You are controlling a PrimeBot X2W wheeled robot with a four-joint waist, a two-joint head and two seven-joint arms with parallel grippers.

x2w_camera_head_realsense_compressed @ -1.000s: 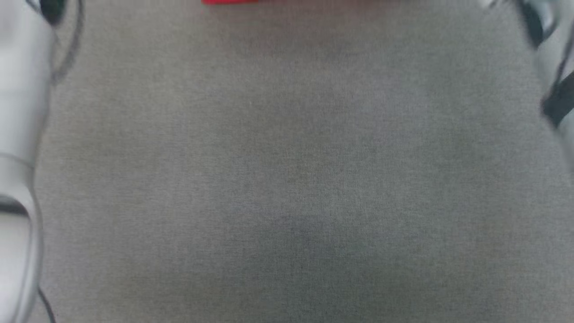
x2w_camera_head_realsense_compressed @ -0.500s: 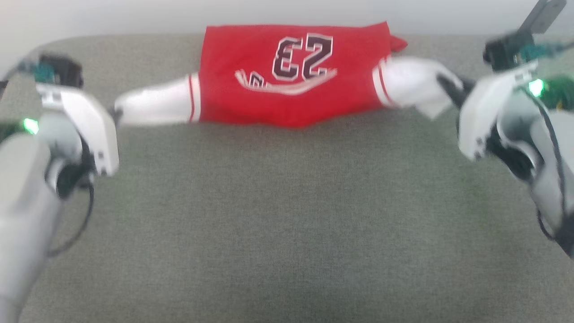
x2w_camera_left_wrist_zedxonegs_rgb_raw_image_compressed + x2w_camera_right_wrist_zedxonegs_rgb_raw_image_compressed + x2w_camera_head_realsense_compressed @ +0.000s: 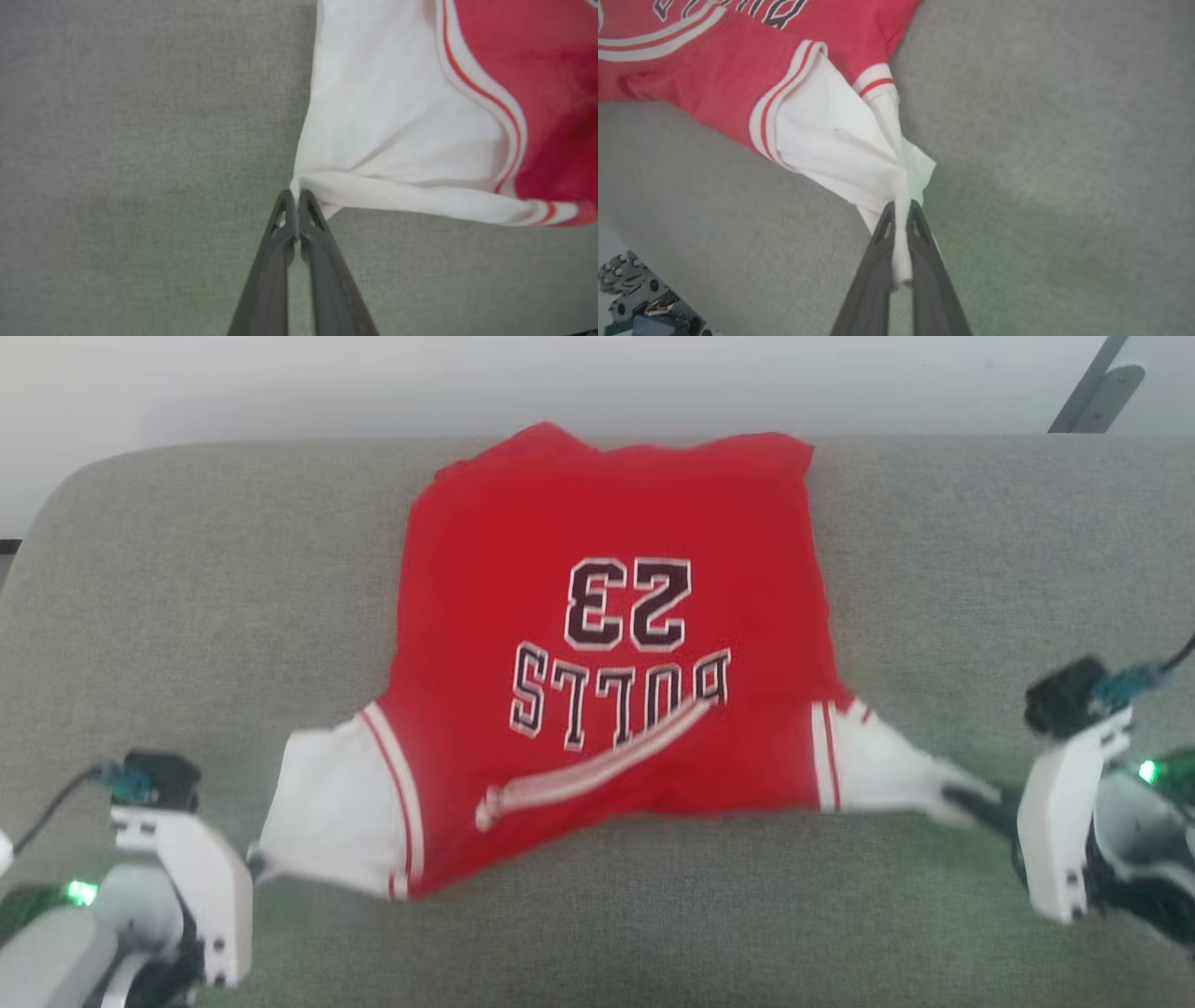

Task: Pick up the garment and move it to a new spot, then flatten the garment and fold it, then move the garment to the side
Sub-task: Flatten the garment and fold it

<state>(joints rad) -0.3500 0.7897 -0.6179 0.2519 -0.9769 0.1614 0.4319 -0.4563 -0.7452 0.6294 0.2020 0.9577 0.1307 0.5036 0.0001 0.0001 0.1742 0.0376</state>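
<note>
Since half a second ago both grippers sit lower in my head view and far more of the jersey [image 3: 607,616] shows. The lettering by the numerals is visible now, where only the numerals and a stripe were. The camera has swung as well.

My left gripper [image 3: 254,864] is clamped on the very tip of the white side panel at the jersey's near left corner. In the left wrist view its fingers [image 3: 271,261] meet with just a pinch of cloth between them. My right gripper [image 3: 952,795] is clenched on the opposite white panel, and in the right wrist view a strip of white fabric runs down between its fingers [image 3: 873,266].

From those two pinches the panels fan out into the red body, each edged with red-and-white striped trim. The dark, white-outlined 23 and the lettering read upside down to me. A striped band crosses the lower front on a slant. The near hem stretches between the grippers, and the far edge is rumpled.

The jersey lies across the middle of a grey-green woven cushion [image 3: 187,569], reaching its far edge, with a pale wall [image 3: 373,383] beyond.
</note>
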